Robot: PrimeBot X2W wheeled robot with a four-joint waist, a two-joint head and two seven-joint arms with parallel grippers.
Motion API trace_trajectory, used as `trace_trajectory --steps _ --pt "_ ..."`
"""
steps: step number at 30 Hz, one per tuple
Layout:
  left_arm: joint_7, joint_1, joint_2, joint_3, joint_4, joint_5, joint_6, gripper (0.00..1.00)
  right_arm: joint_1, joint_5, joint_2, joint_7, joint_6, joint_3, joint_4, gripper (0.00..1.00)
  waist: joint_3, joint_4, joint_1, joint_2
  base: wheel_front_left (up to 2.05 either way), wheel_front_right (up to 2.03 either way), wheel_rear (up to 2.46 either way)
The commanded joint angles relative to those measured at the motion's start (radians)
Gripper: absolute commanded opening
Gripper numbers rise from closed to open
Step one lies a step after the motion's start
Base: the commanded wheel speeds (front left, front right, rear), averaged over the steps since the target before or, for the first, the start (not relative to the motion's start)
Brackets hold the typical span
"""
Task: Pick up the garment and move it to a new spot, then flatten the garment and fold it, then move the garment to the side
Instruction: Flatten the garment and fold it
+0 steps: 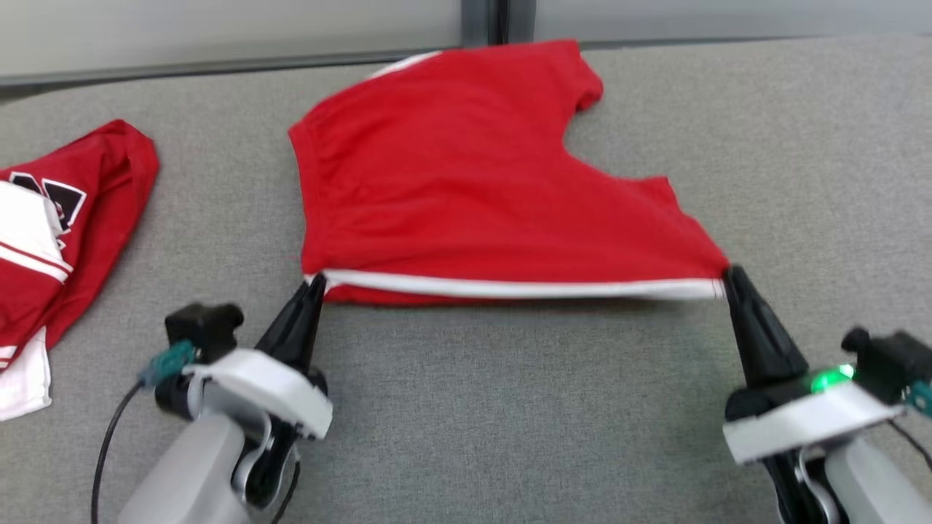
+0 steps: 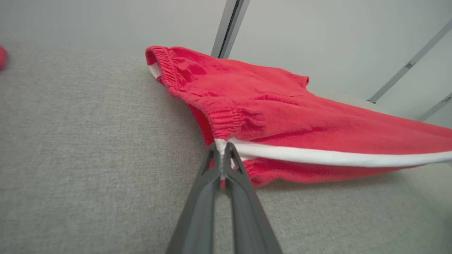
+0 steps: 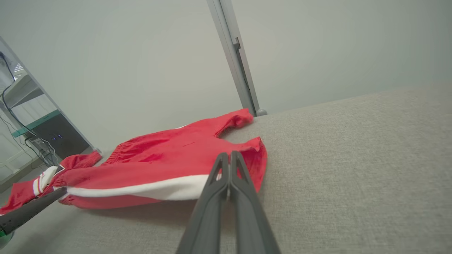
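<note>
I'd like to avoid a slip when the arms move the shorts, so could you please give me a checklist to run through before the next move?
1. Left hand shut on the waistband corner of the red shorts: ok.
2. Right hand shut on the leg-hem corner: ok.
3. White stripe stretched straight between both hands: ok.
4. Both fabric layers pinched at each corner: cannot tell.
5. Other red-and-white garment lying apart from the shorts: ok.
6. Room behind the shorts on the grey surface: not ok, their far edge already reaches the back.
</note>
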Motion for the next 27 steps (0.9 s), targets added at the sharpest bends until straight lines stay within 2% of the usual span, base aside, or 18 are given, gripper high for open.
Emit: trace_trajectory --steps 1,3,4,11,15,18,22,27 --pt "-0.003 0.052 0.024 0.008 -0.045 -0.003 0.017 0.00 0.057 -0.017 0.001 -0.001 0.000 -0.018 -0.034 0.00 -0.037 -0.004 0.0000 -0.0001 0.00 0.00 0.00" --pt "0.017 0.120 0.052 0.005 -0.126 -0.004 0.047 0.00 0.133 -0.037 0.009 0.017 0.000 -0.049 -0.090 0.00 -0.060 -0.006 0.0000 -0.0001 0.00 0.00 0.00" --pt "0.017 0.120 0.052 0.005 -0.126 -0.004 0.047 0.00 0.133 -0.037 0.009 0.017 0.000 -0.049 -0.090 0.00 -0.060 -0.006 0.0000 -0.0001 0.00 0.00 0.00" --pt "0.148 0.364 0.173 0.003 -0.482 -0.018 0.190 0.00 0.389 -0.131 0.062 0.149 0.000 -0.171 -0.309 0.00 -0.115 -0.007 0.0000 -0.0001 0.00 0.00 0.00" --pt "0.212 0.459 0.220 0.007 -0.652 -0.024 0.266 0.00 0.500 -0.179 0.085 0.233 0.000 -0.229 -0.421 0.00 -0.131 -0.007 0.0000 -0.0001 0.00 0.00 0.00" --pt "0.235 0.503 0.247 0.017 -0.740 -0.027 0.305 0.00 0.544 -0.199 0.110 0.273 0.000 -0.262 -0.476 0.00 -0.136 -0.005 0.0000 -0.0001 0.00 0.00 0.00" --pt "0.256 0.526 0.260 0.021 -0.796 -0.035 0.329 0.00 0.564 -0.210 0.141 0.305 0.000 -0.287 -0.515 0.00 -0.141 -0.004 0.0000 -0.0001 0.00 0.00 0.00" --pt "0.252 0.487 0.247 0.020 -0.795 -0.031 0.324 0.00 0.519 -0.205 0.150 0.309 0.000 -0.299 -0.505 0.00 -0.118 0.001 0.0000 -0.0001 0.00 0.00 0.00"
